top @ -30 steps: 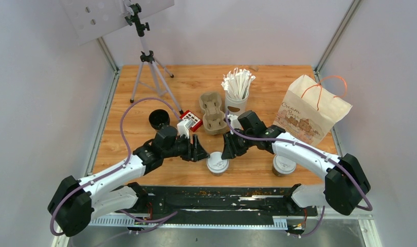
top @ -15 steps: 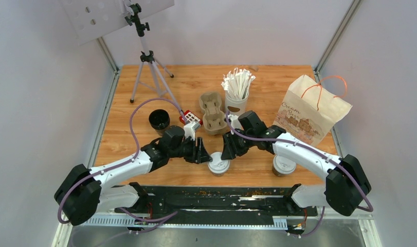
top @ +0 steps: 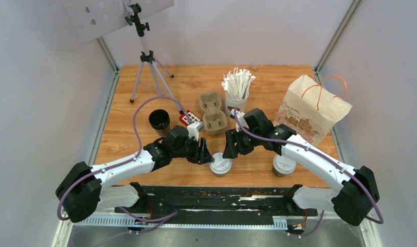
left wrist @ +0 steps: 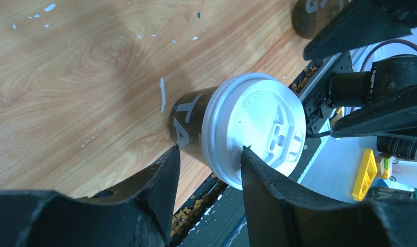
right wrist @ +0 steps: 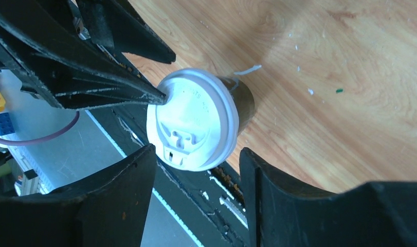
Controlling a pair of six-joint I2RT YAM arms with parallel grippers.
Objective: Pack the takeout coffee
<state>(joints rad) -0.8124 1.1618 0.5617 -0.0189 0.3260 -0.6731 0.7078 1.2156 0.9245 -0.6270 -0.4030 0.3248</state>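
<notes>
One takeout coffee cup [top: 220, 165], dark brown with a white lid, stands near the table's front edge. The second one [top: 284, 165] stands to its right. My left gripper [top: 205, 153] is open at the first cup's left side. In the left wrist view its fingertips [left wrist: 210, 150] straddle the near edge of the lid [left wrist: 255, 134]. My right gripper [top: 230, 149] is open just behind and right of the same cup. In the right wrist view [right wrist: 197, 152] the lid [right wrist: 192, 119] lies just beyond its fingertips. The left fingers [right wrist: 119, 87] show there, touching the lid's rim.
A beige pulp cup tray [top: 212, 111] lies behind the grippers. A white cup of paper-wrapped sticks [top: 237, 90] stands behind it. A paper bag [top: 311, 109] stands at the right. A black cup [top: 159, 119], a red and white block [top: 189, 119] and a tripod [top: 147, 56] are at the left.
My left gripper has moved right and forward until its fingertips reach the first cup's lid. My right gripper has held near the cup, its arm shifting slightly right.
</notes>
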